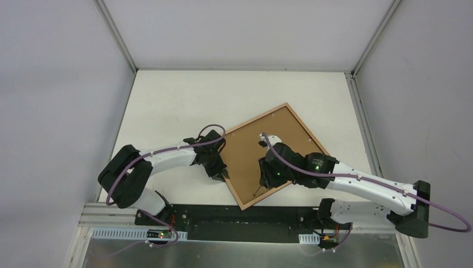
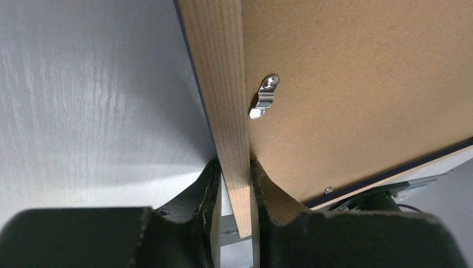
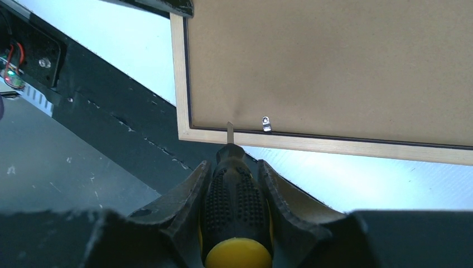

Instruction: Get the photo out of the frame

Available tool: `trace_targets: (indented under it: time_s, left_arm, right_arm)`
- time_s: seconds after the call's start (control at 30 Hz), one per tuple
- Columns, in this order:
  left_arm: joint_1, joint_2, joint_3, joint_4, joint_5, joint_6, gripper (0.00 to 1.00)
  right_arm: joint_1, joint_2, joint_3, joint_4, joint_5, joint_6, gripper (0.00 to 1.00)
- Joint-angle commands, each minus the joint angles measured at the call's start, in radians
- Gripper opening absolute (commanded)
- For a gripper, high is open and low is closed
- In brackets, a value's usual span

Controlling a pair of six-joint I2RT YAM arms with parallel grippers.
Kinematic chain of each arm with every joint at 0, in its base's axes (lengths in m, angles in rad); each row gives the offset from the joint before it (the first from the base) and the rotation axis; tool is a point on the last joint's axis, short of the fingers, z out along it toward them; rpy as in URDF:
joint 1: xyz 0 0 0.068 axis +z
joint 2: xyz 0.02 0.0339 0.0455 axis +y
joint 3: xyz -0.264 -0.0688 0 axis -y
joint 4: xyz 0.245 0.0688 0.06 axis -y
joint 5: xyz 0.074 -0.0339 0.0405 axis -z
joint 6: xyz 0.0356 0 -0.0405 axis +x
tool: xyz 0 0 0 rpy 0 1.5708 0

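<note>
You have one frame (image 1: pixel 251 148), back up and turned diamond-wise, its long sides running near-left to far-right. Its wood rim is pinched between the left gripper's (image 2: pixel 234 178) closed jaws. The right gripper (image 3: pixel 237 173) clamps one screwdriver (image 3: pixel 237 204), blade on the backing ahead. Several turn clips show, one ahead of each gripper (image 2: pixel 264 97) (image 3: pixel 266 123).

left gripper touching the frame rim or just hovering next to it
Touching. In the left wrist view the left gripper clamps the frame by its wood rim, both fingers pressed against it.
</note>
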Motion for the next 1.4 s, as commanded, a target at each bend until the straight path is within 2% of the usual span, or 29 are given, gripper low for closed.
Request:
trace_targets:
  time_s: [0.0, 0.07, 0.2, 0.33, 0.6, 0.7, 0.97, 1.23, 1.37]
  left_arm:
    - [0.067, 0.075, 0.004, 0.024, -0.079, 0.106, 0.03]
    - [0.110, 0.083, 0.004, 0.019, -0.071, 0.137, 0.00]
    - [0.190, 0.074, 0.001, 0.002, -0.053, 0.173, 0.00]
    - [0.253, 0.033, -0.022, -0.007, -0.029, 0.152, 0.00]
    - [0.260, -0.097, -0.158, -0.025, 0.002, -0.133, 0.00]
    - [0.257, -0.108, -0.157, -0.025, 0.017, -0.149, 0.00]
    - [0.193, -0.163, -0.175, -0.024, -0.063, -0.319, 0.00]
    - [0.035, -0.179, -0.218, -0.011, -0.177, -0.680, 0.00]
    - [-0.013, -0.137, -0.168, -0.008, -0.177, -0.708, 0.00]
  right_arm:
    - [0.027, 0.013, 0.043, -0.001, 0.068, -0.054, 0.00]
    - [0.028, 0.027, 0.053, -0.012, 0.104, -0.072, 0.00]
    - [0.031, 0.080, 0.090, -0.041, 0.165, -0.101, 0.00]
    - [0.030, 0.111, 0.130, -0.029, 0.224, -0.085, 0.00]
    - [0.016, 0.121, 0.154, 0.005, 0.436, 0.023, 0.00]
    - [-0.003, 0.096, 0.150, 0.004, 0.458, 0.039, 0.00]
    - [-0.153, 0.007, 0.120, -0.021, 0.468, 0.069, 0.00]
    - [-0.220, 0.012, 0.136, -0.038, 0.421, 0.025, 0.00]
    - [-0.238, 0.025, 0.139, -0.038, 0.408, 0.016, 0.00]
